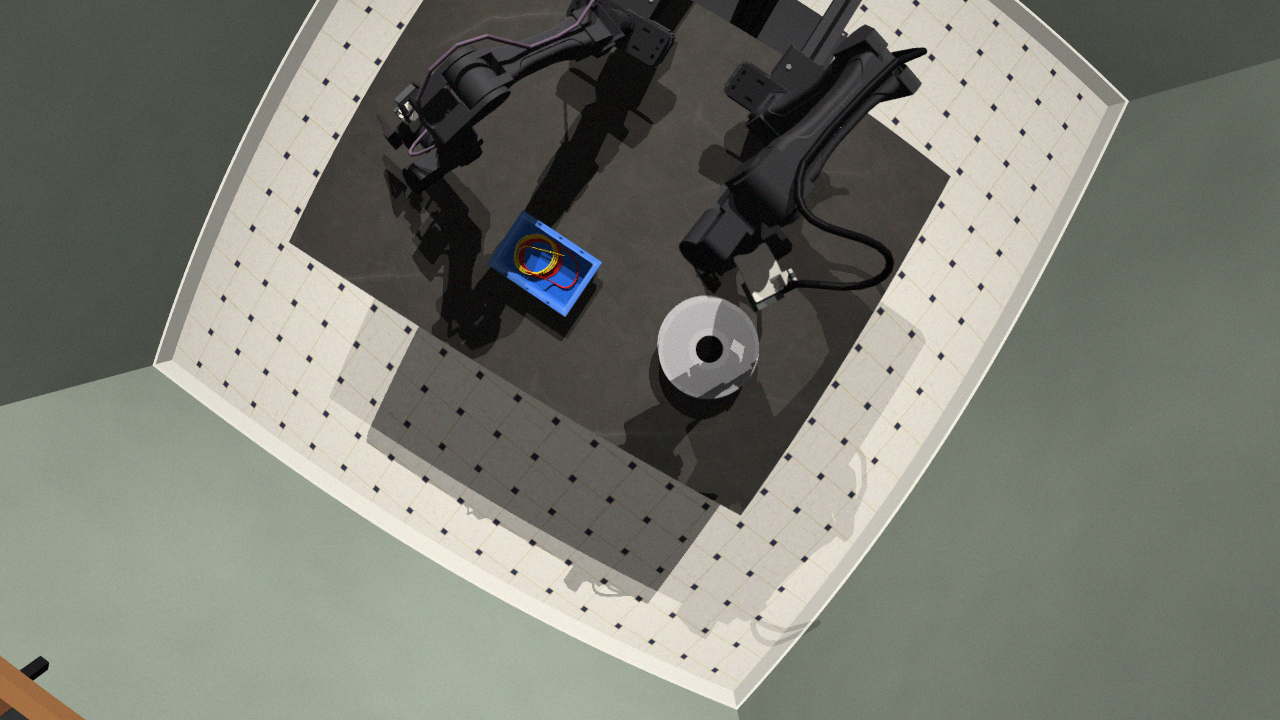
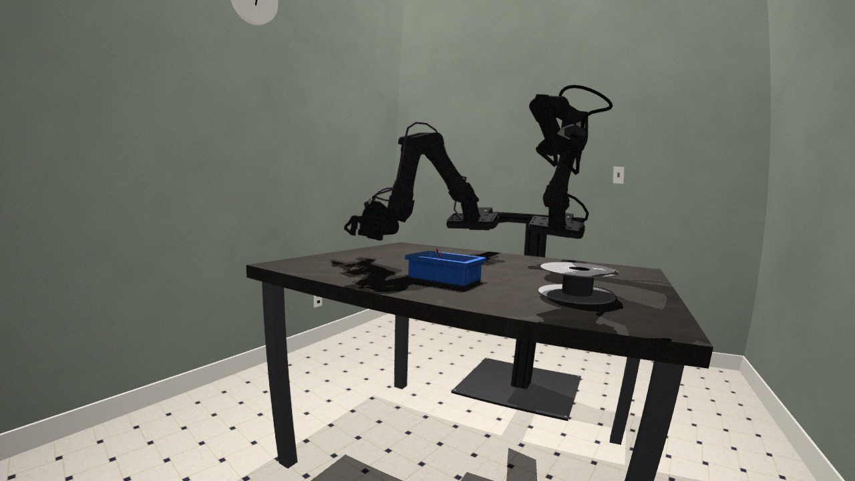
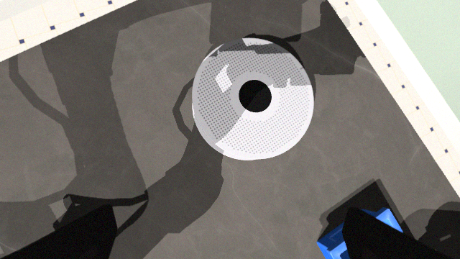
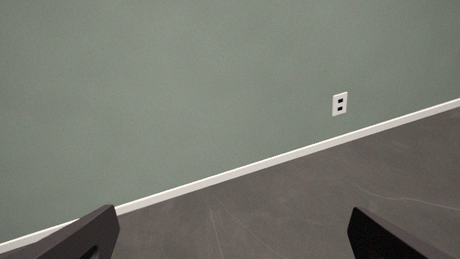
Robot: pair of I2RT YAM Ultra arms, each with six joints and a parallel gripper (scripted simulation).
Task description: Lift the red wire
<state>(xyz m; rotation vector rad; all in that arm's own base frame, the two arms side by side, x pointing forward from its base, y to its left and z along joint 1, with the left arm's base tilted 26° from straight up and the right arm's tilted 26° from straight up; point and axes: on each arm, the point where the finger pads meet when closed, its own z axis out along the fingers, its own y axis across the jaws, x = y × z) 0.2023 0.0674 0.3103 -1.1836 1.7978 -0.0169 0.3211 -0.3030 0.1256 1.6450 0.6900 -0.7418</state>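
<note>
The blue crate [image 1: 582,289] [image 2: 445,273] [image 3: 390,218] stands on the table. Inside lie the red wire [image 1: 572,286] [image 2: 439,253] and a coiled yellow wire [image 1: 516,254]. A short red piece pokes above the crate rim in the exterior view; the rest is hidden there. My left gripper [image 2: 564,169] [image 3: 230,218] is open and empty, high above the table, pointing down; the crate is partly behind one finger in its wrist view. My right gripper [image 2: 349,227] [image 4: 232,217] is open and empty, low beyond the crate's side, facing a wall, with no wire in its wrist view.
A large white-flanged spool [image 1: 684,344] [image 2: 576,286] [image 3: 273,133] stands on the dark table [image 1: 537,358] [image 2: 507,304], to one side of the crate. The arm bases stand beyond the table's far edge. The left arm carries a wide cable loop.
</note>
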